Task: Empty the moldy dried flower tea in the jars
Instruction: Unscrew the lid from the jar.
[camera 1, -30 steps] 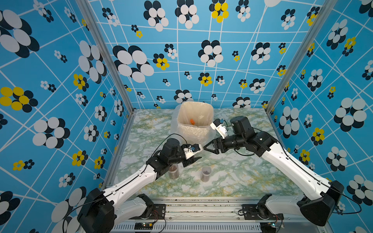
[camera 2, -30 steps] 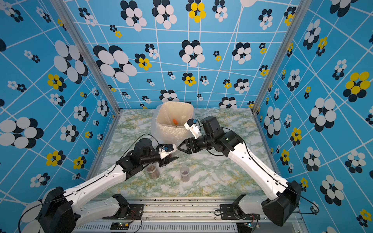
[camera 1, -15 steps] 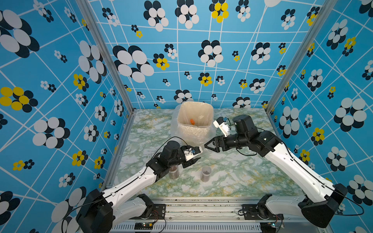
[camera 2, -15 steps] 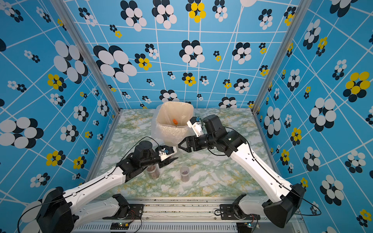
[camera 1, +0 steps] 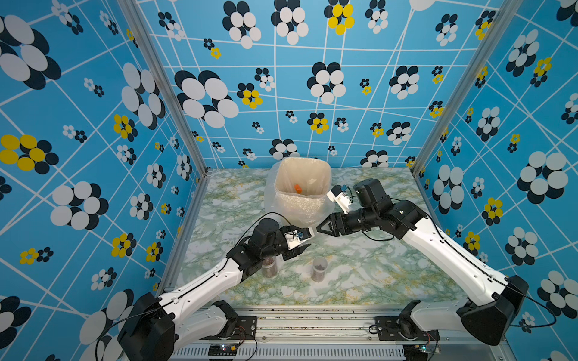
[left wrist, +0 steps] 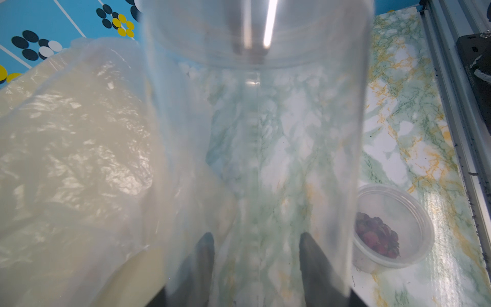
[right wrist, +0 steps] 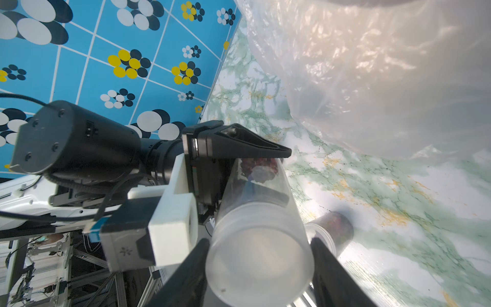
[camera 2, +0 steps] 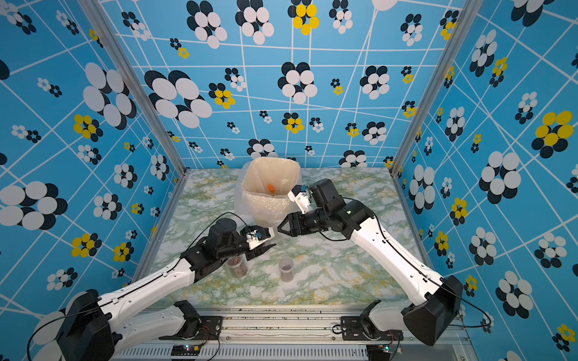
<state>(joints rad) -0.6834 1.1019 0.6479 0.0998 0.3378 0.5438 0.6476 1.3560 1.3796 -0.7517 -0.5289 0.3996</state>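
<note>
L gripper [right wrist: 288, 175] clenched jar [right wrist: 255, 207] at base end, tea [right wrist: 259, 167] inside, roughly upright over tabletop [camera 1: 359, 265] middle, prob. so R gripper [right wrist: 259, 243] could take lid [right wrist: 259, 265]; its jaws flanked lid, can't tell if gripping.

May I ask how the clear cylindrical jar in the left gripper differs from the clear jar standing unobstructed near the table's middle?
The held jar is roughly upright, lifted in the left gripper; the standing jar is upright on the marble table, ungripped. Both are see-through and contain reddish dried buds.
</note>
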